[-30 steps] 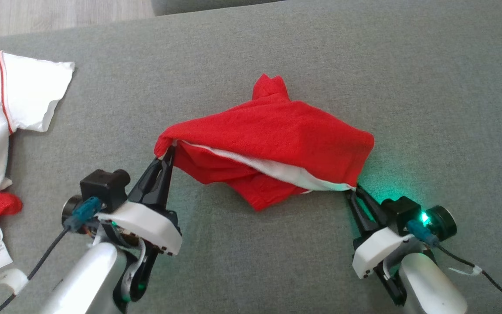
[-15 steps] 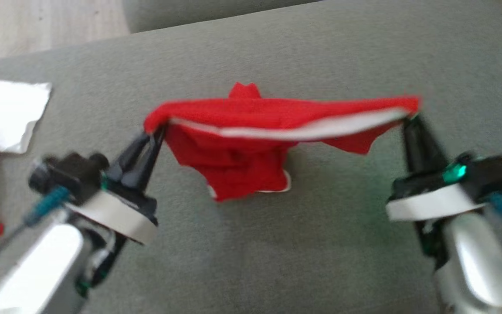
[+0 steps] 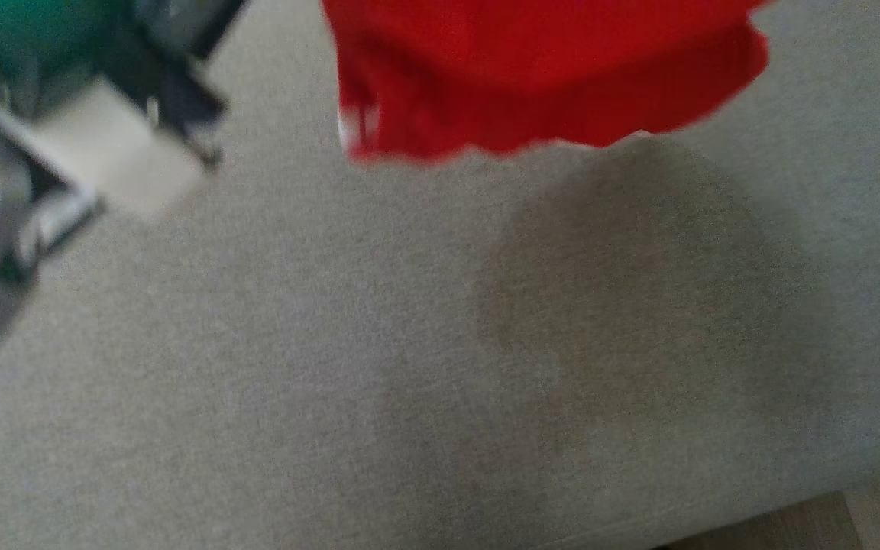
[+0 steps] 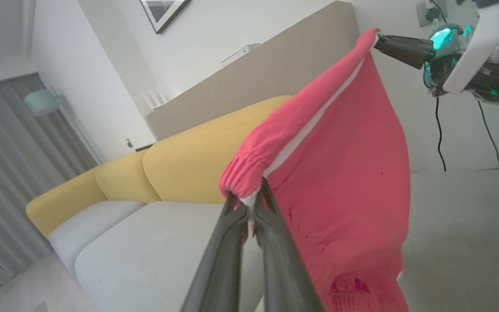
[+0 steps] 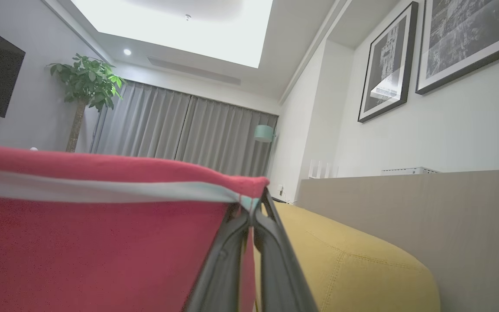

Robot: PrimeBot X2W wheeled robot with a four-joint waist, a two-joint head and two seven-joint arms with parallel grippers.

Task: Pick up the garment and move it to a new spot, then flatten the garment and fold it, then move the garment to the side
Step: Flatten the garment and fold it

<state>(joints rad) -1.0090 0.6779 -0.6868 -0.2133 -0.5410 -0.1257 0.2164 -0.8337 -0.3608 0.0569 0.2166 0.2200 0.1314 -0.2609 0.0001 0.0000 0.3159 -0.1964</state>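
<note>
Lifted clear since a second ago: our garment (image 3: 547, 76) now hangs in the air above the grey cushion (image 3: 295, 367), and the head camera has swung too.

We hold it by the waistband, stretched between both arms. Our left gripper (image 4: 249, 206) is pinched closed on the band's left end and our right gripper (image 5: 253, 207) is closed on its right end. Red cloth hangs below, with a yellow sofa (image 4: 189, 160) on the far side. We judge this to be the carry in the first step. Next we would need to move both arms together with the band taut, lower over a new spot so the hem lands first, and lay it flat before loosening either grip.
</note>
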